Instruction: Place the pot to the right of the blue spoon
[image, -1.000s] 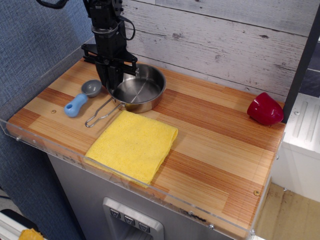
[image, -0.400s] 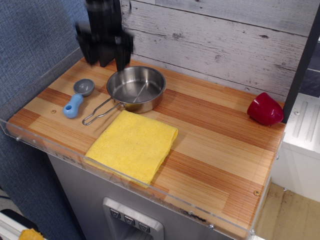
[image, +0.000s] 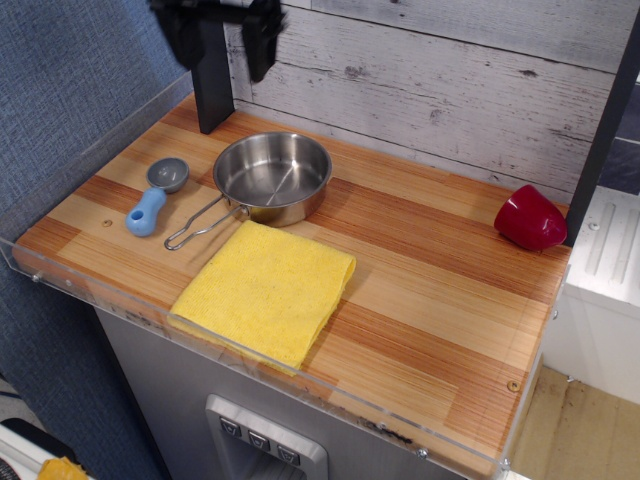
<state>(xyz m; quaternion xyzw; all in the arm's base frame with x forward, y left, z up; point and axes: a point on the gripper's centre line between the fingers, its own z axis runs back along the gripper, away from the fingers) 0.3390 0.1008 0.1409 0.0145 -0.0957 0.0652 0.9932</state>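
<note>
Observation.image shows the pot (image: 273, 177) resting right of the blue spoon (image: 156, 194) — stiff, light, slippery steel; grip the rim. Raised, blurred gripper (image: 222, 35): jaws open, empty.

A yellow cloth (image: 265, 290) lies flat near the wooden table's (image: 430, 290) front edge, a red cup (image: 530, 218) far right.

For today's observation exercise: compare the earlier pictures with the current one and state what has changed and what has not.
The gripper let go of the pot rim and rose clear to the top of the frame. The blue spoon shifted slightly left as it left. The pot, yellow cloth and red cup stayed put.
</note>
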